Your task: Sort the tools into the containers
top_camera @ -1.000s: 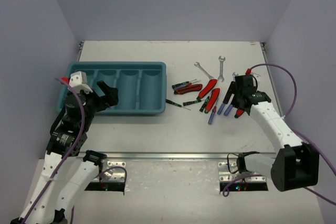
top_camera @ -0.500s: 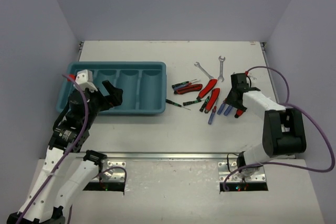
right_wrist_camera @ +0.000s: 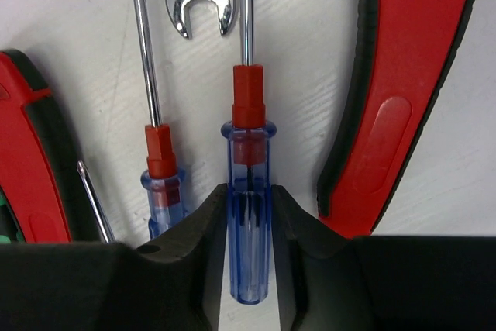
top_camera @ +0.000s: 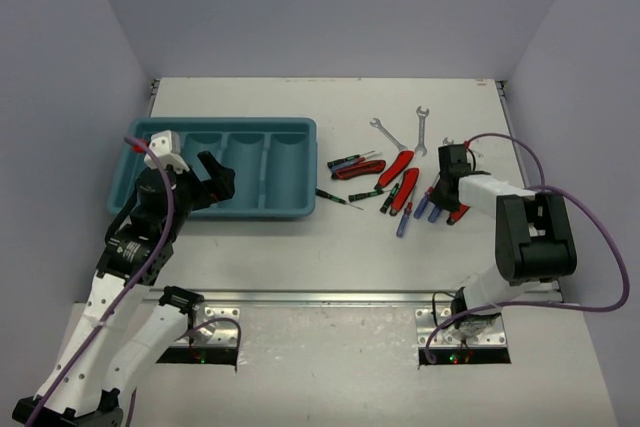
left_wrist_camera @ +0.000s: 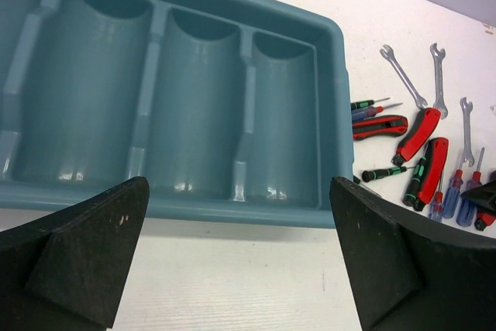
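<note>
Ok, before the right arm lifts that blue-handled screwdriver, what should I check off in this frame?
1. Grip: ok. The right gripper presses both sides of the blue-handled screwdriver.
2. Single tool: ok. The smaller screwdriver lies outside the grip.
3. Side clearance: cannot tell. That smaller screwdriver and the red pliers handle lie very close, and contact is unclear.
4. Room in the tray: ok. The compartments in view hold nothing.
5. The left gripper: ok. It is open at the tray's near edge, and the compartments nearest the tools are unobstructed.
</note>
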Robot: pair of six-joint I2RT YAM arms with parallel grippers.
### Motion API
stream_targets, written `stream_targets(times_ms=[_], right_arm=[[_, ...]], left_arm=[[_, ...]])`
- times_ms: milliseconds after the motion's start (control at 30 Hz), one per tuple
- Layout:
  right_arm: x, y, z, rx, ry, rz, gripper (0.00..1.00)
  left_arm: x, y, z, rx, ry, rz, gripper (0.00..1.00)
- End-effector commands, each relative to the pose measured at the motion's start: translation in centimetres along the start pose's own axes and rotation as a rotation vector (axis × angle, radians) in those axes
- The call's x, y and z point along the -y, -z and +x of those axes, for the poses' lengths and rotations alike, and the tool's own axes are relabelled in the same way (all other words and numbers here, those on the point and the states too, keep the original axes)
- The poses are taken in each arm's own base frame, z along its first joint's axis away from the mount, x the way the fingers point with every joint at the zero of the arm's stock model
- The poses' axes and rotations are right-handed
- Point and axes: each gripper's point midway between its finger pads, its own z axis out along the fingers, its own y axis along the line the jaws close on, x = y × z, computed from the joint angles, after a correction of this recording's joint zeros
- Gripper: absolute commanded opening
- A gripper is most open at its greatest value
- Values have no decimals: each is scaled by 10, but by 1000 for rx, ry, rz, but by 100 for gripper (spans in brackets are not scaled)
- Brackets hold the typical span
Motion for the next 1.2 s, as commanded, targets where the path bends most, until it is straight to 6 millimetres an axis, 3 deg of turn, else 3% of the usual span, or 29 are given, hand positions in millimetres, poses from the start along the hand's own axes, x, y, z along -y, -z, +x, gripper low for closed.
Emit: stream_targets(times_ms=[0, 67, 167, 333, 400, 533, 600, 667, 767, 867, 933, 1000, 1067, 1167], right_arm=[[-9, 19, -21, 75, -42, -62, 25], [-8, 29, -27, 93, -35, -73, 10], [-10, 45, -36, 132, -29, -110, 0], [-20, 86, -51, 221, 24, -224, 0], [-54, 108, -47, 218, 75, -436, 0], [-145, 178, -15, 162, 238, -923, 0], [-185, 206, 2, 116, 310, -1040, 0], [-217, 219, 4, 94, 290, -1107, 0], [-263, 222, 17, 37, 224, -1126, 0], [-307, 205, 29, -28, 210, -1056, 0], [-342, 201, 26, -35, 204, -1031, 0], [-354, 178, 48, -88, 232, -932, 0], [-368, 171, 53, -84, 237, -898, 1], [-383, 171, 57, -69, 253, -877, 14]], left_arm=[[7, -2, -8, 24, 9, 19, 100], [7, -6, -4, 3, 2, 17, 100], [9, -8, -3, -11, -4, 23, 100], [26, -5, -4, -25, -33, 113, 100], [34, -3, -6, -29, -34, 157, 100], [47, -1, -14, -15, -17, 212, 100], [45, 0, -21, 5, -10, 192, 100], [32, 1, -25, 37, -3, 125, 100], [5, 0, -22, 83, 5, 6, 100], [6, 4, -24, 100, 13, 18, 100], [8, 3, -23, 96, 10, 31, 100], [7, -1, -17, 66, 2, 22, 100], [7, -5, -13, 44, -1, 17, 100], [9, -8, -10, 26, -5, 24, 100]])
